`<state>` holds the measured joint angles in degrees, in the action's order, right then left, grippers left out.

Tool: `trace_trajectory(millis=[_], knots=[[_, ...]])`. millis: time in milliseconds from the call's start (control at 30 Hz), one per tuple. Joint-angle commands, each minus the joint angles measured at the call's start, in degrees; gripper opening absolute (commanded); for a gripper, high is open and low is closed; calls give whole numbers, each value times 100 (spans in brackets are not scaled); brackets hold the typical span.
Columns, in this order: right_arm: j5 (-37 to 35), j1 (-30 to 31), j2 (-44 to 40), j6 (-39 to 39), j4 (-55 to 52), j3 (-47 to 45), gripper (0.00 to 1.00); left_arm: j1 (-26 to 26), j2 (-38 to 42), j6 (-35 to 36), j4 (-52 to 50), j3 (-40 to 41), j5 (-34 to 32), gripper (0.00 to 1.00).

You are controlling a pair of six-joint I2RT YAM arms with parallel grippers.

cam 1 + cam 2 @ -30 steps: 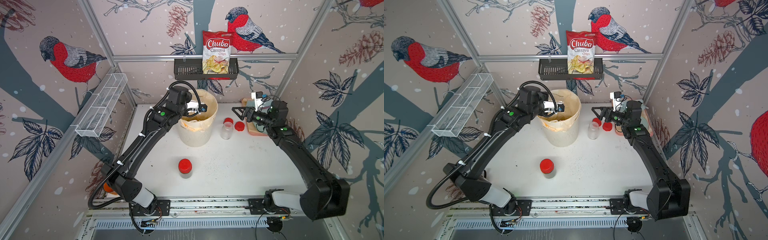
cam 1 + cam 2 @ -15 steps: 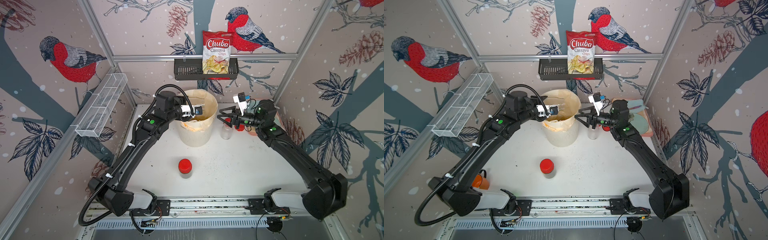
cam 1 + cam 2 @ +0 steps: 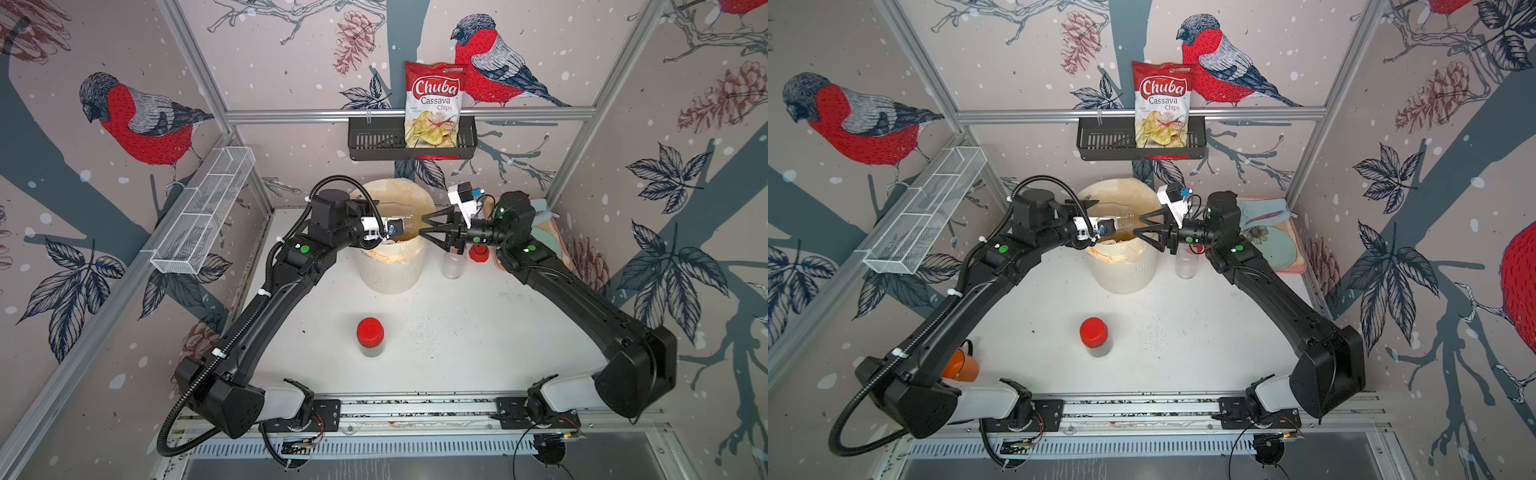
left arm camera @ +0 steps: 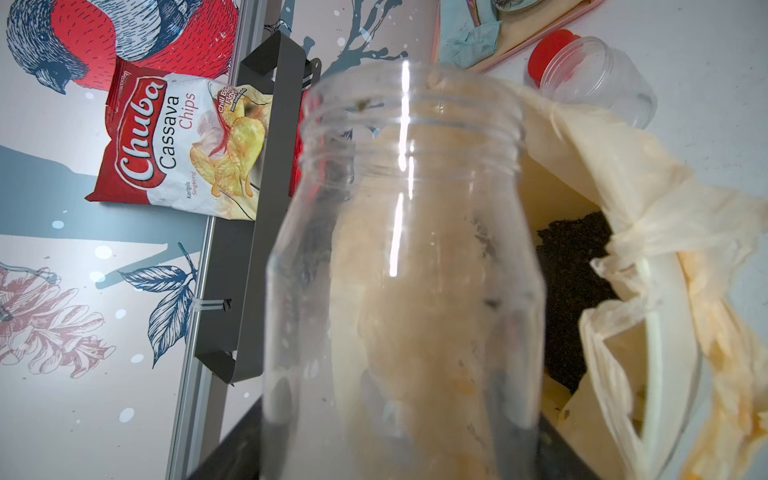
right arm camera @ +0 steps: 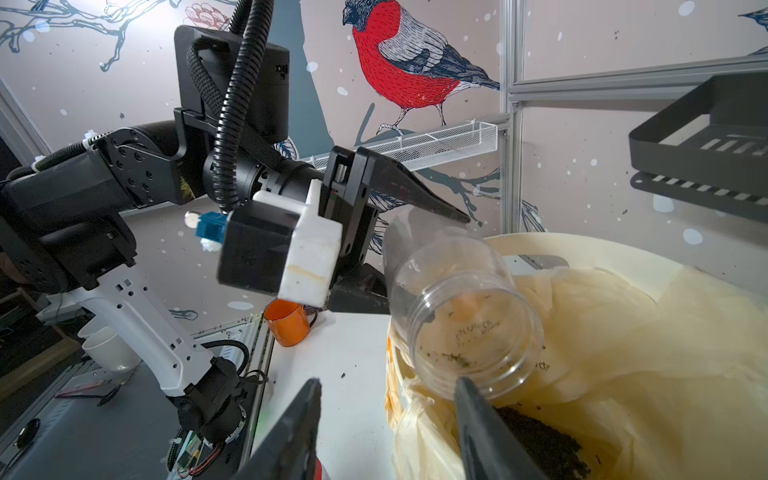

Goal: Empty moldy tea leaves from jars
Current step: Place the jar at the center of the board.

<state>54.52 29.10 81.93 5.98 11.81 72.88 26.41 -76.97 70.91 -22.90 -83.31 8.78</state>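
My left gripper (image 3: pixel 388 224) (image 3: pixel 1106 224) is shut on a clear open jar (image 3: pixel 409 226) (image 4: pixel 407 249) (image 5: pixel 461 316), held on its side over the white bin (image 3: pixel 390 270) (image 3: pixel 1125 270). Only a few leaf bits (image 5: pixel 453 357) cling inside it. Dark tea leaves (image 4: pixel 573 291) (image 5: pixel 540 440) lie in the bin's yellowish liner. My right gripper (image 3: pixel 422 225) (image 3: pixel 1137 224) (image 5: pixel 388 382) is open just in front of the jar's mouth, holding nothing. An open empty jar (image 3: pixel 453 264) (image 4: pixel 598 79) stands right of the bin beside a red lid (image 3: pixel 478 253). A closed red-lidded jar (image 3: pixel 370 336) (image 3: pixel 1094 336) stands mid-table.
A pink tray (image 3: pixel 1296 266) with a teal plate and cloth lies at the back right. An orange cup (image 3: pixel 961 365) (image 5: pixel 286 322) stands by the left arm's base. A black wall basket (image 3: pixel 374 143) with a chips bag hangs behind the bin; a wire basket (image 3: pixel 203 212) lines the left wall.
My right gripper has swung left from the tray side to the bin's rim, its jaws narrowing. The left arm has drawn back and turned the jar level, mouth towards the right gripper.
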Motion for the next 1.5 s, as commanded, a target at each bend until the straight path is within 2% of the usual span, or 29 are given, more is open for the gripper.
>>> trace_trajectory(millis=[0,1067,1467], knots=[[13,64,118,-123,36,108,51,-13,49,-52,306,0,132,51],[14,329,796,22,234,560,50,-34,217,-115,215,87,247,52],[142,402,986,79,267,751,42,-39,205,-122,196,124,249,52]])
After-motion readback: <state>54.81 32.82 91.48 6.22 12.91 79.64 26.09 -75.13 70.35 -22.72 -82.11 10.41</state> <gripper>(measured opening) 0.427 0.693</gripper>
